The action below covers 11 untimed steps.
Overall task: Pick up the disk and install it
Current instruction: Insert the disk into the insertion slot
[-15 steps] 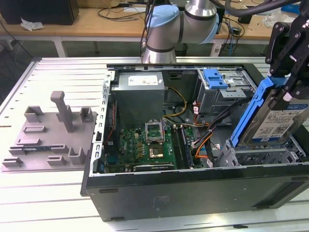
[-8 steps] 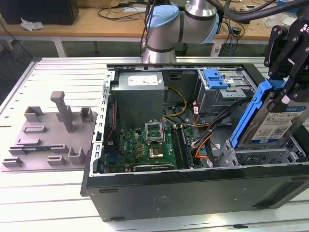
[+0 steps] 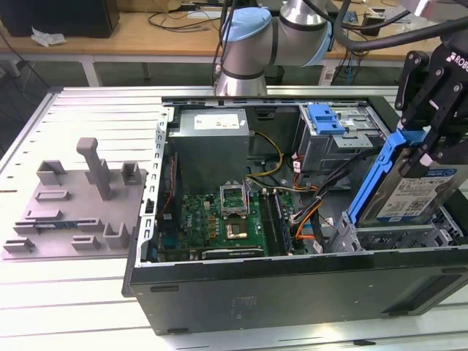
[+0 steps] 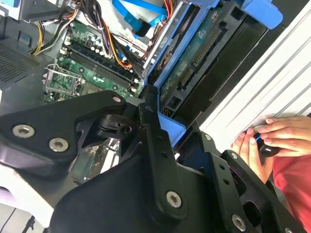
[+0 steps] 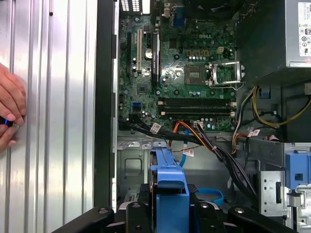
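In the exterior view my gripper [image 3: 428, 150] is half open around the disk [image 3: 413, 191], a silver drive with a white-and-blue label and blue side rails. It hangs tilted, steeply on edge, over the drive bay [image 3: 387, 238] at the front right corner of the open computer case [image 3: 292, 292]. The second wrist view shows the disk's green circuit-board underside [image 4: 194, 63] past the black fingers [image 4: 148, 126]. In the first wrist view a blue rail of the disk [image 5: 170, 187] sits between the fingers, above the bay's grey metal floor [image 5: 131, 165].
A grey plastic holder with upright posts [image 3: 80, 197] lies on the slatted table at the exterior view's left. Inside the case are the motherboard [image 3: 219, 219], power supply [image 3: 212, 139], a blue latch piece [image 3: 325, 118] and cable bundles [image 5: 214, 145]. A person's hand [image 4: 272, 136] [image 5: 9, 116] rests on the table beside the case.
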### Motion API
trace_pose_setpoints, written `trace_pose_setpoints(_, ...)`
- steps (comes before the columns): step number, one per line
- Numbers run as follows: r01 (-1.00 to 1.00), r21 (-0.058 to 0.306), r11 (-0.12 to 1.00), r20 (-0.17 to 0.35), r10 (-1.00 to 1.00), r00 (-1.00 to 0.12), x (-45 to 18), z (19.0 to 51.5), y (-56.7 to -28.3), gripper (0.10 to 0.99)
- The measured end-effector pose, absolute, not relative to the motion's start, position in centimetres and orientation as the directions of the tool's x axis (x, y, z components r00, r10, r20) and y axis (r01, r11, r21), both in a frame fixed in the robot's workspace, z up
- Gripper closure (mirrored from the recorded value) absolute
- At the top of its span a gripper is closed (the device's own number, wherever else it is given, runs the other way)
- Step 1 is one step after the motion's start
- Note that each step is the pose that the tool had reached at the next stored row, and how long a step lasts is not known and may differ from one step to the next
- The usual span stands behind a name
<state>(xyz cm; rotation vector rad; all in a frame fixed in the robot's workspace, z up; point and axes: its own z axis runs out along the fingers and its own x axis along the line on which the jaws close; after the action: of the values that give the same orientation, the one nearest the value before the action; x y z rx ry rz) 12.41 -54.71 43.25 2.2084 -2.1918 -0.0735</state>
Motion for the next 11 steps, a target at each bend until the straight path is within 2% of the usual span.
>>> trace_pose_setpoints(11,-0.999,0.054,-0.008,-0.013,-1.0,0.007,12.4,42.0,-54.7,0.718)
